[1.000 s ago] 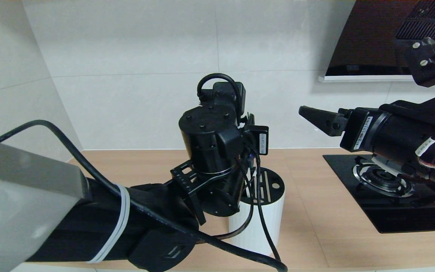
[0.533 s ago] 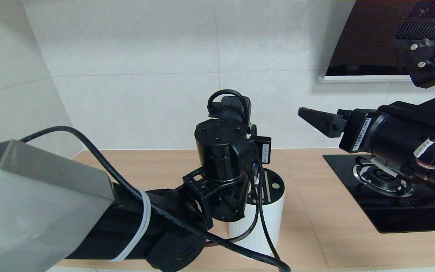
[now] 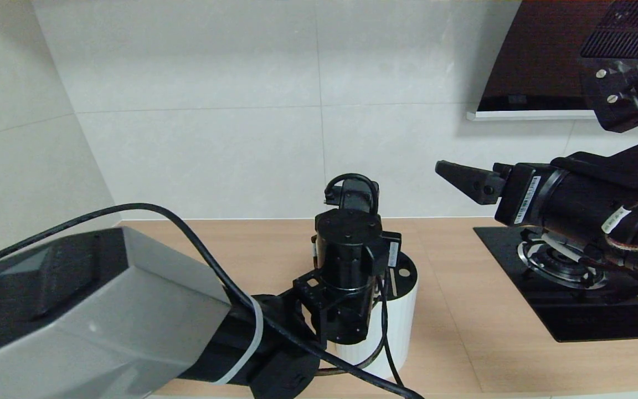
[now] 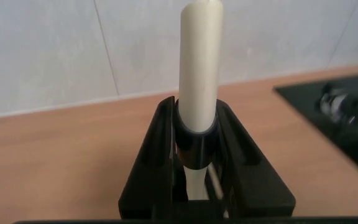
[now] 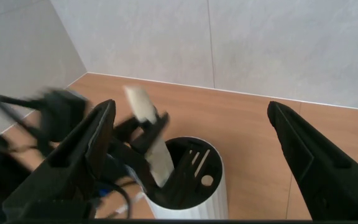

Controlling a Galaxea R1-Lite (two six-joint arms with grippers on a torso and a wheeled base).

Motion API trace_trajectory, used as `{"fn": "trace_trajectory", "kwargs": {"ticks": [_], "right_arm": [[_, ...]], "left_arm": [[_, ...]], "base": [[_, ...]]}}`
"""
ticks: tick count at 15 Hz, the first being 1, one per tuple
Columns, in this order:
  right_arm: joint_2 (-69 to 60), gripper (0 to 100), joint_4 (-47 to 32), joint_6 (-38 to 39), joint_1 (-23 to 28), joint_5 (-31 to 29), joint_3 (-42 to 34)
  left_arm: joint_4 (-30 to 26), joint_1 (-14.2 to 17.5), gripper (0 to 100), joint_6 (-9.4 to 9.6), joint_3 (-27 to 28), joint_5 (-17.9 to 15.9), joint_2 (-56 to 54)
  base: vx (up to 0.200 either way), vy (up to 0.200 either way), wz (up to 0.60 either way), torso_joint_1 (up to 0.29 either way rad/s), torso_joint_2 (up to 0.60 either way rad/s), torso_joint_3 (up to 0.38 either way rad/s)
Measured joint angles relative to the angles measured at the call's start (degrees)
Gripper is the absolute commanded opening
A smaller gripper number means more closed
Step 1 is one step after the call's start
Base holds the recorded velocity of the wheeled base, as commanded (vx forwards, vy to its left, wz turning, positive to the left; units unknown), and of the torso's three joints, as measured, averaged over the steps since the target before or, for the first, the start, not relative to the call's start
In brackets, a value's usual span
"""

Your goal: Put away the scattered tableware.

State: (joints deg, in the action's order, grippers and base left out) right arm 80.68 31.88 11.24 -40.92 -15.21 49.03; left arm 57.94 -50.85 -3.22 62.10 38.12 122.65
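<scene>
Looking straight ahead to 12 o'clock, you have the white holder [image 3: 402, 321] standing upright on the counter [image 3: 452, 332]. Your left gripper [image 4: 197, 124] sits directly over its slotted top [image 5: 191, 163], pinching a cream-handled utensil [image 4: 199, 56] near the dark band on the handle. That grip makes sense: it leaves the working end free beyond the fingers to go into a slot, while the long cream part stands out of the way. In the right wrist view the utensil leans a little rather than standing plumb, with its lower end down at the top of the holder. Whether it has entered a slot you cannot tell, because the left wrist covers that spot. I judge this to be the insertion step, and the lean is the risk: a tilted end can catch on a slot's edge or nudge the holder. Your right gripper [image 3: 463, 178] hangs raised at about 2 o'clock, on the side of the stove [image 3: 574, 299], with its fingers spread wide, holding nothing, and well apart from the holder. Parked there, it leaves the left arm's path free, yet it seems near enough to steady the holder if needed.
</scene>
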Motion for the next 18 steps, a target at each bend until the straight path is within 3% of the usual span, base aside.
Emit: {"fn": "trace_trajectory", "kwargs": {"ticks": [4,5,18], "right_arm": [[0.1,100,0.0,0.0,0.0,0.0,0.0],[0.1,100,0.0,0.0,0.0,0.0,0.0],[0.4,100,0.0,0.1,0.0,0.1,-0.1]], "left_arm": [[0.0,0.0,0,-0.17,-0.4,0.0,1.6],[0.0,0.0,100,-0.37,-0.4,0.0,1.8],[0.3,0.2,100,-0.57,-0.7,0.0,0.0]], "base": [[0.000,0.000,0.00,0.000,0.00,0.000],[0.000,0.000,0.00,0.000,0.00,0.000],[0.000,0.000,0.00,0.000,0.00,0.000]]}}
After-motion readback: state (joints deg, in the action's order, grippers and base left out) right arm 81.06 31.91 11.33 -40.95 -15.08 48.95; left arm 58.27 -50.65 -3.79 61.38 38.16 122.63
